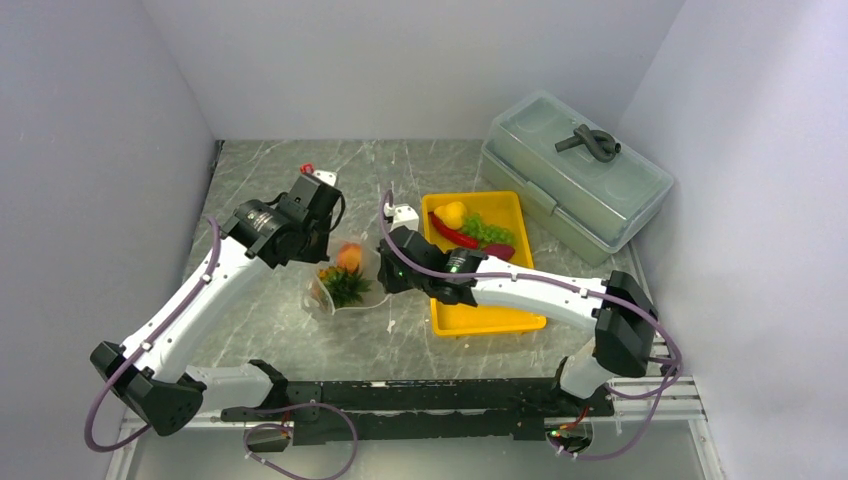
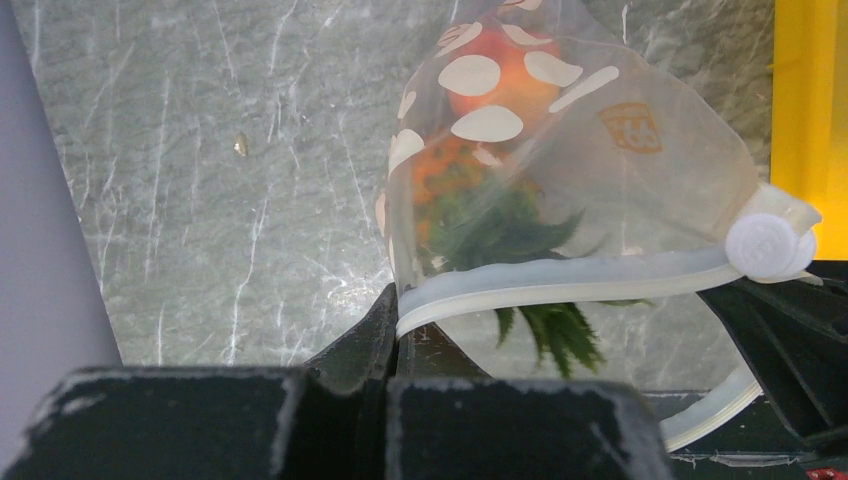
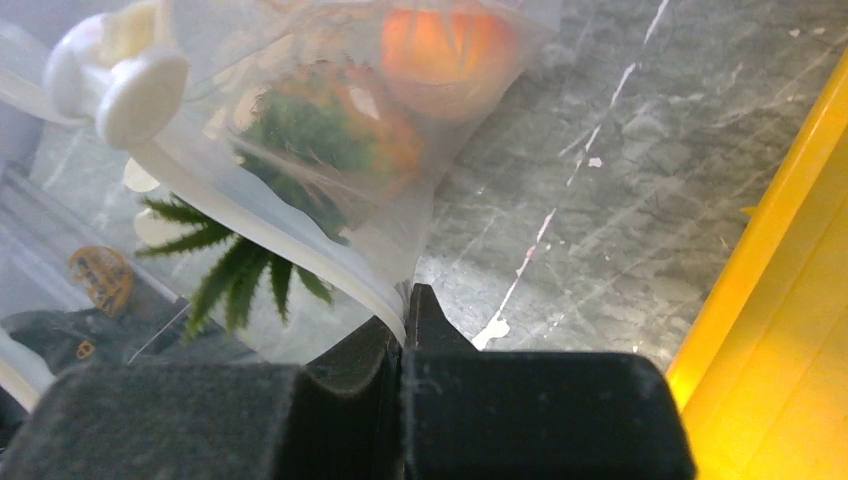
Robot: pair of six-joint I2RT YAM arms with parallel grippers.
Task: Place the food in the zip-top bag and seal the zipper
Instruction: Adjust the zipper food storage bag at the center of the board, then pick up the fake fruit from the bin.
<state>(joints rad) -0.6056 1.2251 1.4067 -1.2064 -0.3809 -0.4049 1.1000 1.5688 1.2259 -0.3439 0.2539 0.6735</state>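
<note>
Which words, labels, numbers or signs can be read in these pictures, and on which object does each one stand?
No text can be read here.
On the zip-top bag, the orange printed mark: a small emblem, too blurred to read in either wrist view.
On the lidded box and the yellow tray: no writing visible from the top view.

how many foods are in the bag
2: an orange fruit deep in the bag, and a pineapple nearer the mouth, its green crown at the zipper. Others may be hidden behind them.
</note>
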